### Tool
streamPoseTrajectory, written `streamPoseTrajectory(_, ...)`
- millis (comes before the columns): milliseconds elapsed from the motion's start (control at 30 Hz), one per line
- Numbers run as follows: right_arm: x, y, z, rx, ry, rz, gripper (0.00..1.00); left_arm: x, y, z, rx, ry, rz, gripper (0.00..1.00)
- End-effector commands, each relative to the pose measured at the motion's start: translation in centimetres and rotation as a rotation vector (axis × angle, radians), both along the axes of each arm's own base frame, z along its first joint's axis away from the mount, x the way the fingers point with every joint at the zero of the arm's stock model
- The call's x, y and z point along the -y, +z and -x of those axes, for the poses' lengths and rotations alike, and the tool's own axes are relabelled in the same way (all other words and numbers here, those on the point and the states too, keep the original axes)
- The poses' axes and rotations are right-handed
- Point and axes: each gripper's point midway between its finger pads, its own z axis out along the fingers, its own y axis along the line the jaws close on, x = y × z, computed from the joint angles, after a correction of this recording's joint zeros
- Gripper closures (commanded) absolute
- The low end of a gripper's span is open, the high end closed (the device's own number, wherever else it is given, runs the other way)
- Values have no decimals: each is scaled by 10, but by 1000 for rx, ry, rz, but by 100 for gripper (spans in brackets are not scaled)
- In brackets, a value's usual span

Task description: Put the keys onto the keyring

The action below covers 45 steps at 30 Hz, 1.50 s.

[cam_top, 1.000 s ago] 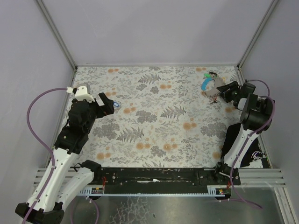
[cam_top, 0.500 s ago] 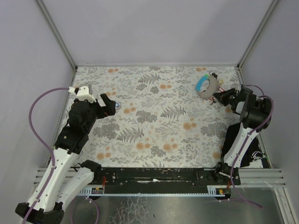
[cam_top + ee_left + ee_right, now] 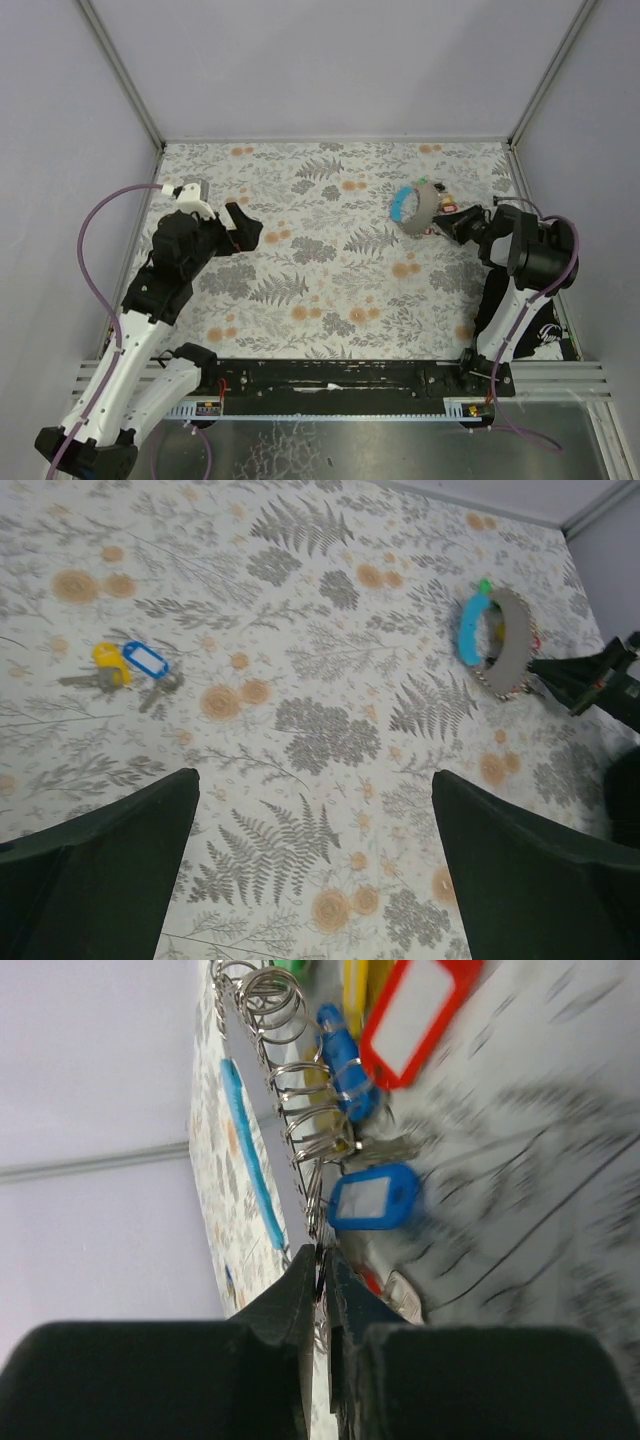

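**Top view.** The keyring [image 3: 415, 211] lies on the counter [image 3: 330, 295] at about 2 o'clock from the middle. Its light-blue strap [image 3: 403, 205] is on the 9 o'clock side and its grey band [image 3: 421, 214] on the 3 o'clock side. My right claw [image 3: 447, 221] meets the bunch from 4 o'clock. My left claw [image 3: 244, 228] hangs over the 9 o'clock part of the counter, well apart from the bunch.

**Right wrist view.** My right claw [image 3: 320, 1260] has its fingers drawn together, clamped on one thin wire loop of the keyring [image 3: 300, 1110]. A red tag [image 3: 420, 1005] and a blue tag [image 3: 372, 1200] hang off neighbouring loops.

**Left wrist view.** My left claw [image 3: 312, 780] has its fingers wide apart with nothing between them. The loose keys [image 3: 115, 670], one with a yellow cap beside a blue tag, lie flat on the counter at 10 o'clock. The keyring [image 3: 495, 645] is at 2 o'clock.

**Handling (judgement).**
- **Keyring:** The bunch looks light. The wire is stiff, smooth and likely slippery. The strap and tags are loose, so they will probably swing once lifted. I judge that a pinch on a single loop near the band holds it best.
- **Loose keys:** They are thin and lie flush with the counter, so the plastic head is the better place to take hold, leaving the hole free for threading.
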Motion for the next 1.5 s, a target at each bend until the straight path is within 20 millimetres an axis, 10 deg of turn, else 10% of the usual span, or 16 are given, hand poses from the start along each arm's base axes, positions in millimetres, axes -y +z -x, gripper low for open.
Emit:
streamPoseTrajectory(0, -45, 55, 12, 173, 130, -10, 97, 35, -2, 2, -49, -144, 137, 0)
streamPoseTrajectory(667, -149, 57, 99, 186, 299, -285, 100, 145, -123, 15, -402, -393, 513, 1)
streamPoseTrajectory(967, -149, 3, 131, -14, 367, -21, 88, 145, -154, 14, -452, -352, 458, 2)
streamPoseTrajectory(1467, -146, -13, 152, -67, 478, 153, 57, 145, -175, 14, -494, -341, 432, 2)
